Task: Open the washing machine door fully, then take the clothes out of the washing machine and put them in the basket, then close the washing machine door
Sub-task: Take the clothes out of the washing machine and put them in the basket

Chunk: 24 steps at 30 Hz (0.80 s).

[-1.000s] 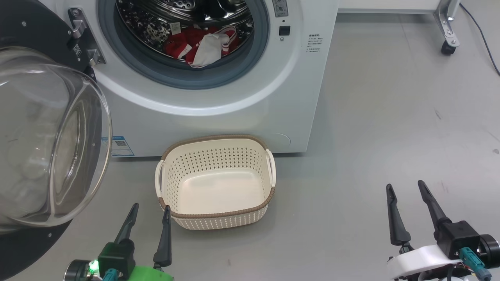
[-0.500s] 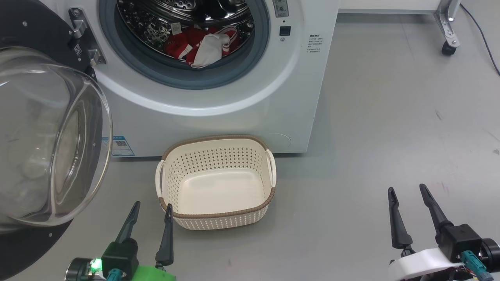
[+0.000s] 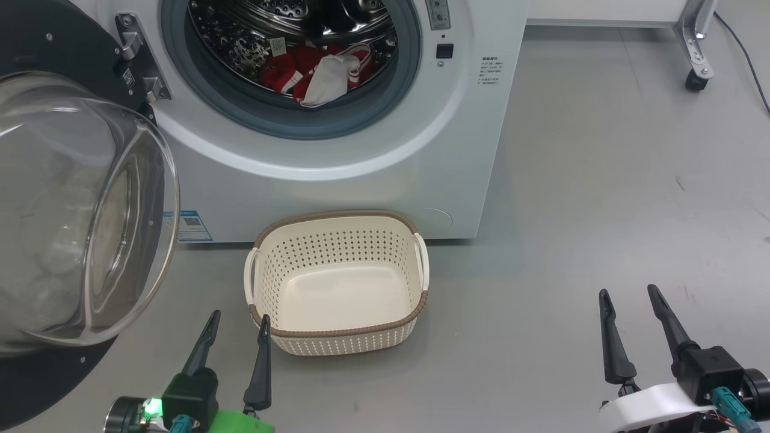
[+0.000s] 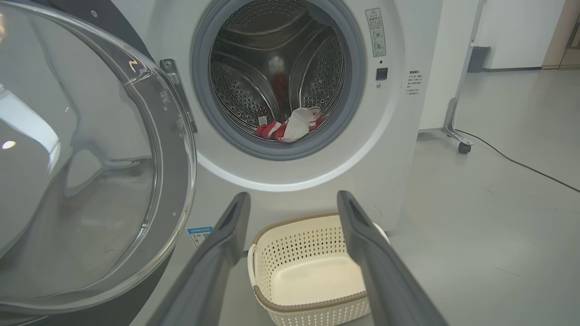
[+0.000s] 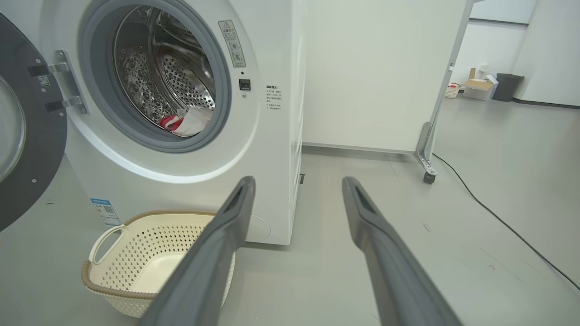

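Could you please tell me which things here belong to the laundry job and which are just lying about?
Job: round glossy black door; white front-loading washing machine; red-and-white clothes; cream perforated plastic basket.
Lying about: black floor cable; brown cardboard box; dark grey bin.

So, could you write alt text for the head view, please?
An open white washing machine holds red clothes in its drum, door swung left. An empty basket sits on the floor before it; left gripper and right gripper below, jaws open.
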{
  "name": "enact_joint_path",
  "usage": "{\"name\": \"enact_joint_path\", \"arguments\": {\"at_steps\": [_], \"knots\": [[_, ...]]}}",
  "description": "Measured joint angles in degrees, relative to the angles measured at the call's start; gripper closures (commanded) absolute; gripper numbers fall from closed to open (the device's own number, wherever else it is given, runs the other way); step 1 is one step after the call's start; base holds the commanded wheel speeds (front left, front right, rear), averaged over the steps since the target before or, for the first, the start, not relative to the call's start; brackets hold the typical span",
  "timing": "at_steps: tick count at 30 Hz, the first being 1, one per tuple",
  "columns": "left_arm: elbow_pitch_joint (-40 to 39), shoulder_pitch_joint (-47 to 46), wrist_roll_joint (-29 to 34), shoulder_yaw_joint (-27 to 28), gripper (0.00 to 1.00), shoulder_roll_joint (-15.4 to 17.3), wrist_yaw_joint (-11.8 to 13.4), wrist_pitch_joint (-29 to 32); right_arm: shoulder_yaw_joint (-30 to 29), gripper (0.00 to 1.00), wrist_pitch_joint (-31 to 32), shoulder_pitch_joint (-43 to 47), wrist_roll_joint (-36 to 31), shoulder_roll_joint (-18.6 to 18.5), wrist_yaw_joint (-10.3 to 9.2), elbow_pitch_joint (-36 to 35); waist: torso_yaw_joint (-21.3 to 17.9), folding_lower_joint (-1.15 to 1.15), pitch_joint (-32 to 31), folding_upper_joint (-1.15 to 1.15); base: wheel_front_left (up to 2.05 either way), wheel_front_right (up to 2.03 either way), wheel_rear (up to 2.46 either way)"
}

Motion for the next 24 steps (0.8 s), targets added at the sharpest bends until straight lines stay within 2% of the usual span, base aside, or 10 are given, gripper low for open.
{"name": "enact_joint_path", "arguments": {"at_steps": [13, 24], "knots": [[-0.8, 0.0, 0.5, -0.5, 0.00, 0.0, 0.2, 0.0, -0.2, 0.00, 0.0, 0.0, 0.0, 0.0, 0.01, 0.0, 0.2, 0.00, -0.5, 0.00, 0.16, -0.16, 0.00], [-1.1, 0.0, 1.0, -0.7, 0.00, 0.0, 0.4, 0.0, -0.3, 0.00, 0.0, 0.2, 0.0, 0.2, 0.04, 0.0, 0.0, 0.00, -0.4, 0.00, 0.60, -0.60, 0.00]]}}
